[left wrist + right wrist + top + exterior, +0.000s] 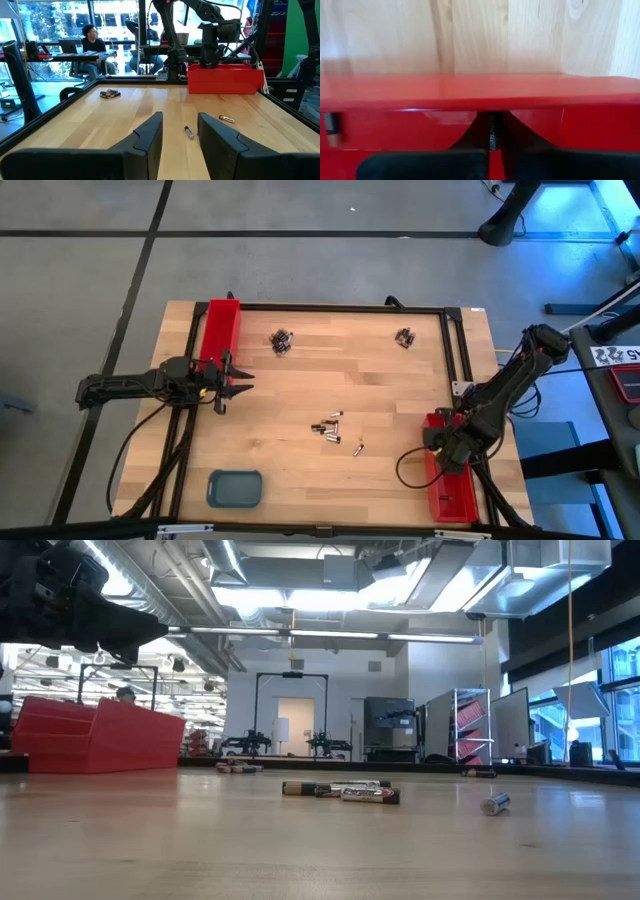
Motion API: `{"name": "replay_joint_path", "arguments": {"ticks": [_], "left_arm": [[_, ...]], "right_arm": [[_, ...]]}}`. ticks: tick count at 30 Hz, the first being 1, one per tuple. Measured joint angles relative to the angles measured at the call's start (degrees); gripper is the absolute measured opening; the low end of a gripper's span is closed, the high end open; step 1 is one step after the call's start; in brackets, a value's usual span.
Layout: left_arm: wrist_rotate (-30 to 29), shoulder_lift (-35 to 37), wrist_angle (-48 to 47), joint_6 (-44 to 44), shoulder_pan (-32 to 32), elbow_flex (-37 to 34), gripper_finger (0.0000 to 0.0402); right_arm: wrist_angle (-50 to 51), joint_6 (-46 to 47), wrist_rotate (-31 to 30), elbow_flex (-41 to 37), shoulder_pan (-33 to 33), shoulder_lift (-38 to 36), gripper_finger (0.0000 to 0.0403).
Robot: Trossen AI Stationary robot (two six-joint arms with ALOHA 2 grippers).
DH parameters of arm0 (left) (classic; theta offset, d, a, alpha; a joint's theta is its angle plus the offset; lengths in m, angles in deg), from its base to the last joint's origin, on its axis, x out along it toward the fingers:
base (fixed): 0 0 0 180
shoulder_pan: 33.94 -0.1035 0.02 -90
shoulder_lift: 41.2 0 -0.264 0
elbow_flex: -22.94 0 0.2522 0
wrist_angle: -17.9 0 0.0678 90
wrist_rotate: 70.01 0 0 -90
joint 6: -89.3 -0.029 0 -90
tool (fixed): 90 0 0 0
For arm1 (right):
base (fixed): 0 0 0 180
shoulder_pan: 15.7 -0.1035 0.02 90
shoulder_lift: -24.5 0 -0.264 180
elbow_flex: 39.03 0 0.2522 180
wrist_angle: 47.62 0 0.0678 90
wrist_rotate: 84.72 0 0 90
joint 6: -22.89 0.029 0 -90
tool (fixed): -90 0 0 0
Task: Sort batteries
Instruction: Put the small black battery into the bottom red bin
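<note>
Right wrist view: battery [492, 131] in right gripper [492, 145]

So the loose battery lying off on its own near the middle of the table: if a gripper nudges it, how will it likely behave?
The lone battery is a small smooth cylinder lying on its side on the bare wooden table, so a sideways nudge would probably roll it. Its metallic casing looks rigid, and slippery for the fingers. It is far smaller than the left gripper, so pinching it likely needs careful centring.

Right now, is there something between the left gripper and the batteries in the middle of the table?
Nothing visible. The left gripper hovers open beside the left red tray, and only bare table lies between it and the middle batteries. The left wrist view shows clear wood ahead of its fingers.
</note>
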Motion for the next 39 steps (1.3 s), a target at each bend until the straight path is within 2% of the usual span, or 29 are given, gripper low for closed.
{"name": "replay_joint_path", "arguments": {"ticks": [5, 14, 18, 22, 32, 39], "left_arm": [[0.0, 0.0, 0.0, 0.0, 0.0, 0.0, 0.0114], [0.0, 0.0, 0.0, 0.0, 0.0, 0.0, 0.0114], [0.0, 0.0, 0.0, 0.0, 0.0, 0.0, 0.0114], [0.0, 0.0, 0.0, 0.0, 0.0, 0.0, 0.0114], [0.0, 0.0, 0.0, 0.0, 0.0, 0.0, 0.0114], [0.0, 0.0, 0.0, 0.0, 0.0, 0.0, 0.0114]], "right_arm": [[0.1, 3.6, 0.1, 0.4, 0.0, 0.0, 0.0013], [1.3, 3.8, 2.2, 1.3, 0.0, 0.0, 0.0012], [6.0, 3.8, -0.1, 5.1, -0.1, 0.0, 0.0012], [4.5, 3.8, -0.7, 6.6, -0.1, 0.1, 0.0012], [2.5, 9.7, -1.7, 6.6, -9.3, 6.4, 0.0012], [-0.9, 8.6, -4.4, 6.6, -10.1, 10.7, 0.0015]]}}
